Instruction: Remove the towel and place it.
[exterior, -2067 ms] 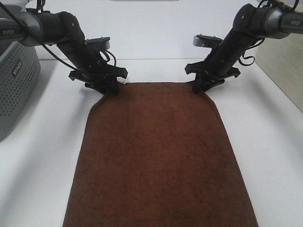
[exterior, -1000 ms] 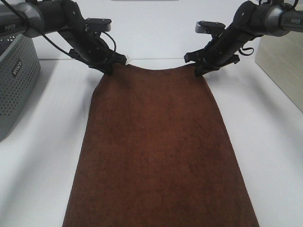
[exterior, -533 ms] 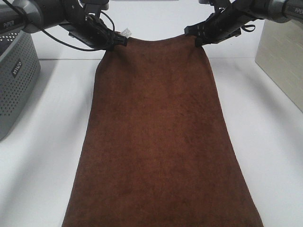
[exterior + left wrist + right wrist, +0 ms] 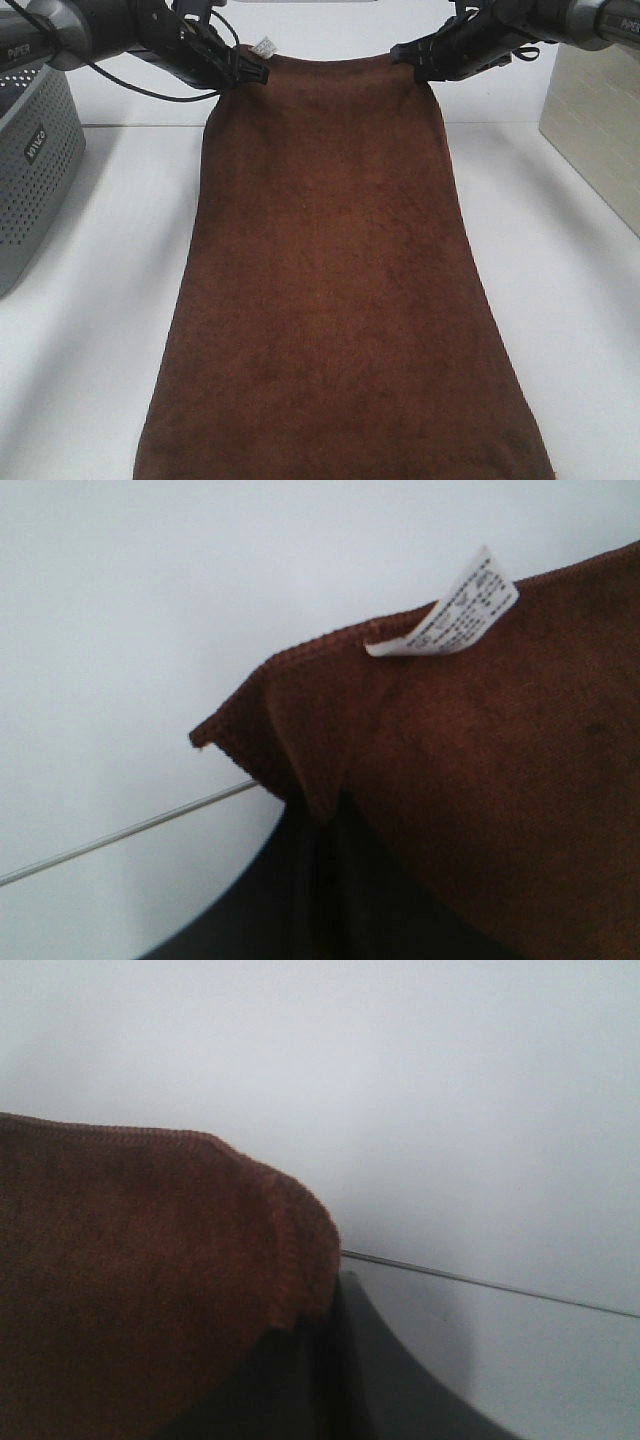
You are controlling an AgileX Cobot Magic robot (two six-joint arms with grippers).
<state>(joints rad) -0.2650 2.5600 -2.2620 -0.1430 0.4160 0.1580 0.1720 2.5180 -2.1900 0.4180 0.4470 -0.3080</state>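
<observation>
Both pincers are closed, and each one grips one far corner of the towel (image 4: 335,280). My left pincer (image 4: 248,72) pinches the corner on the left side of the high view, and my right pincer (image 4: 412,60) pinches the corner on the right side. The two corners are lifted up above the table (image 4: 90,330), at almost the same height, so the short edge between them hangs in a light curve.

From this held edge the towel goes down and toward the camera as one long dark brown sheet. It becomes wider in the near part, and its near end goes out of the picture at the bottom, so I cannot tell where it finishes. The near part seems to lie on the white table, but I cannot tell exactly where the cloth leaves the surface.

A small white tag (image 4: 265,46) stands out at the held edge, just beside my left pincer. In the left wrist view the tag (image 4: 450,615) has small printed text that is too fine to read, and the corner of the towel (image 4: 480,780) folds over the dark fingers. In the right wrist view the other corner of the towel (image 4: 130,1260) is rounded, with a stitched border.

A grey basket (image 4: 30,170) with many small holes stands at the left edge of the table, apart from the towel.
</observation>
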